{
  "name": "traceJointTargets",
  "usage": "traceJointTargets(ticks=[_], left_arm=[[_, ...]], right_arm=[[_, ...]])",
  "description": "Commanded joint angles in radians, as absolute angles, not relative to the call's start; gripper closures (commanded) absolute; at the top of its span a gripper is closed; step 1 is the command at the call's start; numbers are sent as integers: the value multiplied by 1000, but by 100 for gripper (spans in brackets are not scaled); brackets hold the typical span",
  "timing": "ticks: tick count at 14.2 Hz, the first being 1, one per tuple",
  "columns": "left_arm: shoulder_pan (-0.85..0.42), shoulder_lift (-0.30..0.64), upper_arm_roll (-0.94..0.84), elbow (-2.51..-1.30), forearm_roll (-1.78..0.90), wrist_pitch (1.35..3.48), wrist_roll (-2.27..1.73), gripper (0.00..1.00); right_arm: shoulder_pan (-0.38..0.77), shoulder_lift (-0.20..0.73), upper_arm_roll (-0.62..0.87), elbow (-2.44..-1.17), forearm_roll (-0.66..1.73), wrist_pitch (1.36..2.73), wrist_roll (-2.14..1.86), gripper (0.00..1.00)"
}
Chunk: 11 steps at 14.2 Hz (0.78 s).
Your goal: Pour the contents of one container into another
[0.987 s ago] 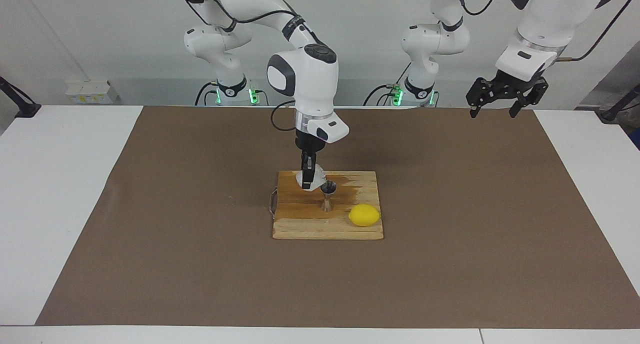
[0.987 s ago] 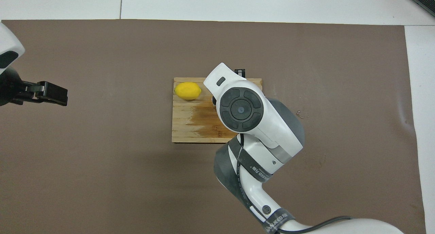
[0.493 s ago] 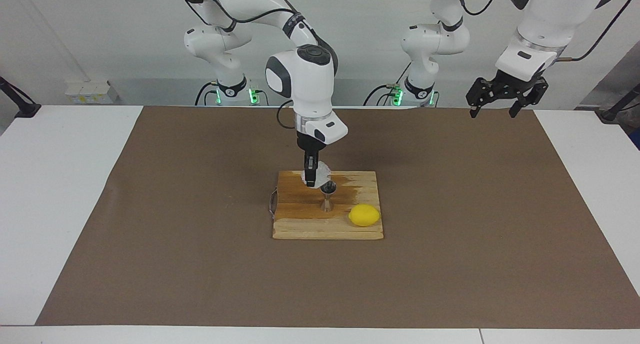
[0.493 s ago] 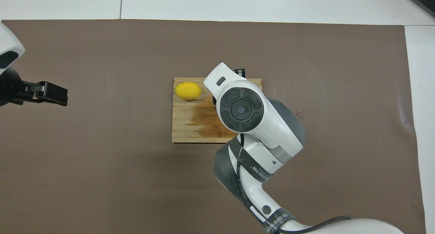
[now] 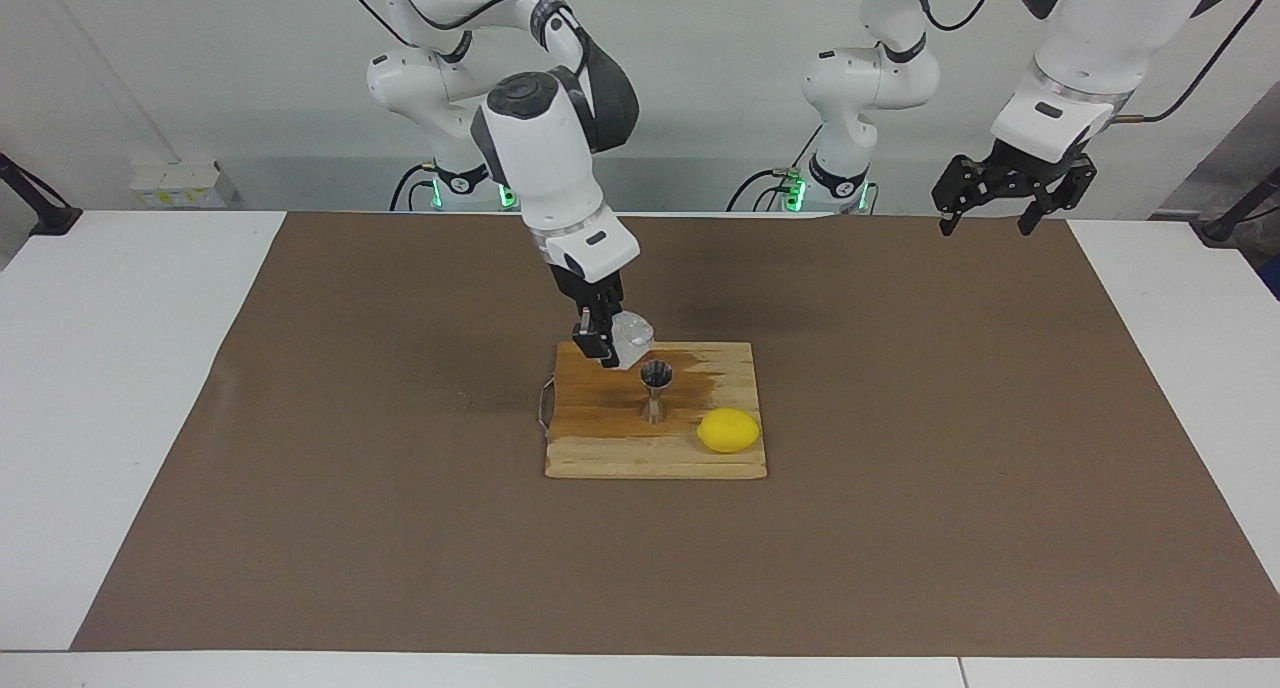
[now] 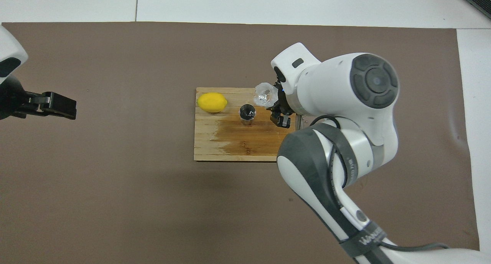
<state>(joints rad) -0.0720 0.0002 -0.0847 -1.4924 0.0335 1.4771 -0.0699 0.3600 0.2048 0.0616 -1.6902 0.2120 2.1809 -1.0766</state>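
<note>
Right gripper clamped on the plastic cup, which hangs tilted, mouth turned toward the jigger. Probable reason for the side grasp: it leaves the rim free to tip over the target. Cup is held above the cutting board, just beside and slightly above the jigger's open top, not touching it. Jigger stands upright on the board; lemon lies past it, toward the left arm's end. Dark wet stain on the wood around the jigger suggests spillage. Right arm leans in slantwise, wrist angled. Left gripper waits raised, fingers apart, holding nothing, well apart from the board.
</note>
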Motion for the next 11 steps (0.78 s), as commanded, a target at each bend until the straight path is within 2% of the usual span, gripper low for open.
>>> traceJointTargets(ticks=[1,6,11], left_arm=[[-72,-28,-81,-1520,32,1471,-69,0],[-72,-28,-81,-1520,32,1471,-69,0],[-72,-28,-81,-1520,32,1471,-69,0]], right_arm=[[261,144,71,-1787,401,2195,-1263,98],[114,72,69,-1998,640,2226,-1558,98],[-64,95,69,-2141,888,2230,-1990,98]])
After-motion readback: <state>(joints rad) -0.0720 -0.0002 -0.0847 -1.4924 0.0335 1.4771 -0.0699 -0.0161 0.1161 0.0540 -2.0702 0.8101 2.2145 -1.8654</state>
